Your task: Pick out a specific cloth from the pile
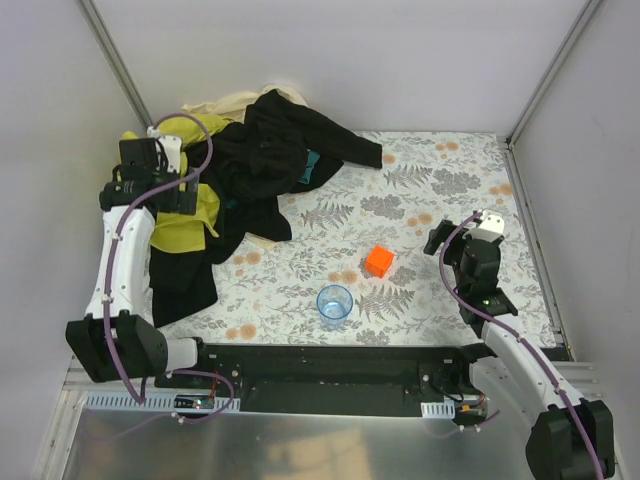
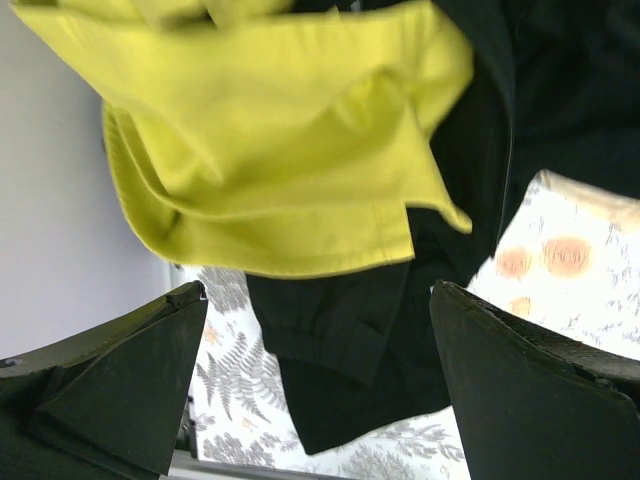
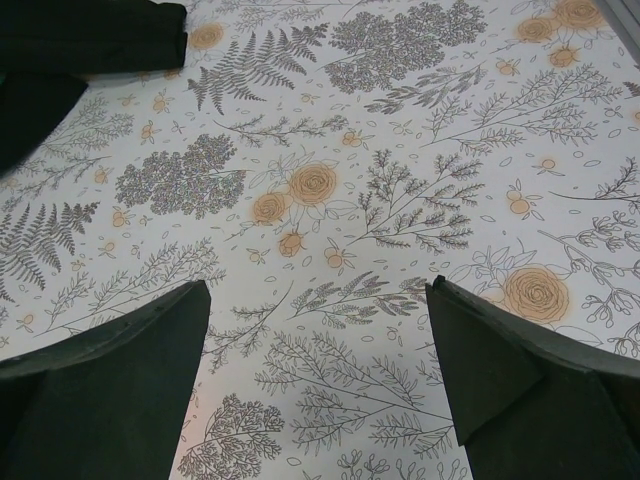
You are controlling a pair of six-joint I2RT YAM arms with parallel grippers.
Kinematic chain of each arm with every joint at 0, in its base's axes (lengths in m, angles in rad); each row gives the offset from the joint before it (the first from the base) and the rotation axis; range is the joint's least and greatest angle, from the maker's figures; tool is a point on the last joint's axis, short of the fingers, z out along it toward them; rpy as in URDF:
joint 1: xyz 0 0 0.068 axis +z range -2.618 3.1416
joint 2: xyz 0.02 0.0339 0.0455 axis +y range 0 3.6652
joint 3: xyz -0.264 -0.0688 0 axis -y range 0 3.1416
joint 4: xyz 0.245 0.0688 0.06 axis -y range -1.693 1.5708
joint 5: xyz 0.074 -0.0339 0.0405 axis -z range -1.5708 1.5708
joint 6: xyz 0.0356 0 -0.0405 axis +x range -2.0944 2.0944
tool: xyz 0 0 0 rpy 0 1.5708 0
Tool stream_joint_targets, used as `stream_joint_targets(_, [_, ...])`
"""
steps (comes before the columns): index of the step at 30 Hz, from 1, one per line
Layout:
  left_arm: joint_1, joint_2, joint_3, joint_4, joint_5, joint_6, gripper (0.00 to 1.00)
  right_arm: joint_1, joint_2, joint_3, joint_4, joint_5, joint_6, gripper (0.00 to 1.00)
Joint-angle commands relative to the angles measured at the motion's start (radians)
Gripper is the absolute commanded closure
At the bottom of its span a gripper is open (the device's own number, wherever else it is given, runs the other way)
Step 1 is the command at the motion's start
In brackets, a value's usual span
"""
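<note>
Although much of it is hidden by the left arm in the top view, the cloth (image 2: 280, 150) shows as bright yellow folds at the left edge of the pile (image 1: 270, 150), with one yellow loop at the pile's far left corner and a broader patch nearer the arm bases. Black fabric lies against it on the right and runs on below it toward the near side. In the left wrist view the cloth fills the upper part of the picture as folded layers with a stitched hem, lying over a black garment. The left gripper (image 2: 318, 290) hangs over this left edge of the pile with its fingers spread wide; nothing is caught between them, and I cannot tell whether they touch the fabric. The rest of the pile is mostly black garments, one sleeve stretching out to the right. A cream cloth (image 1: 225, 103) peeks out at the pile's far edge, and a bit of teal (image 1: 313, 165) shows on its right side. Everything rests on a table (image 1: 450, 190) covered in a floral print. An orange block (image 1: 379, 261) sits to the right of the pile and nearer the arms. A blue cup (image 1: 335, 301) stands just beside the block, nearer again. The right gripper (image 3: 318, 285) is well apart from the pile, on the right, over bare print, its fingers also apart and holding nothing.
</note>
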Motion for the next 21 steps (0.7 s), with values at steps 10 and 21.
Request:
stream_joint_targets(10, [0.023,0.568,0.656,-0.053,-0.169,-0.118,0.01,-0.004,-0.018,0.006,-0.014,-0.028,0.001,0.01])
stream_joint_targets(21, [0.069,0.907,1.026,-0.055,-0.183,-0.101,0.01,-0.002,0.02,0.023,-0.041,-0.058,0.0,0.01])
